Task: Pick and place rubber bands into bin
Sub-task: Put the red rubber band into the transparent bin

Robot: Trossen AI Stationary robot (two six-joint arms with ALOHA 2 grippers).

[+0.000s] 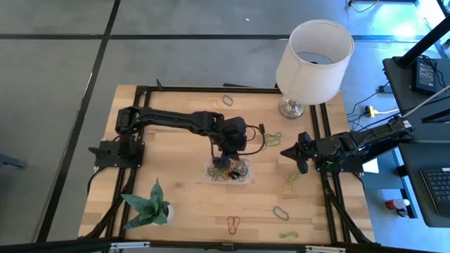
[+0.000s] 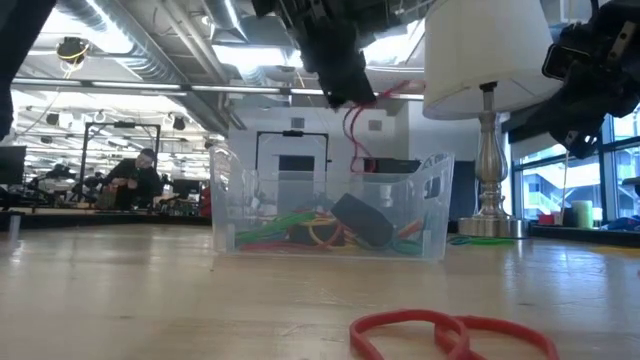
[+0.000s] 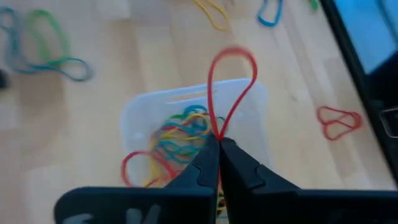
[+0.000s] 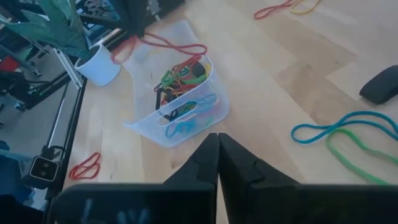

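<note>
My left gripper [image 3: 219,146] is over the clear bin [image 3: 140,115] in the middle of the table and is shut on a red rubber band [image 3: 231,81]. The bin [image 1: 211,173] holds a tangle of red, green, yellow and blue bands [image 3: 180,134]. In the low view the left gripper [image 2: 345,85] sits just above the bin [image 2: 430,215]. My right gripper [image 1: 287,151] waits shut to the right of the bin, above the table. Loose bands lie on the wood: red [image 1: 233,223], green [image 1: 288,234] and another green [image 1: 273,137]. My left gripper pinches one end of the red band's loop [image 3: 217,132] between its two fingers, coming from above and pointing down. The rest of the loop stands out past the fingertips, and it hangs clear over the bin [image 2: 355,130], its lower end near the rim.
A white lampshade on a metal foot [image 1: 313,53] stands at the far right of the table. A green plant in a white pot [image 1: 149,204] is at the near left. More bands lie near the far edge [image 1: 227,100] and near the right arm [image 1: 292,179].
</note>
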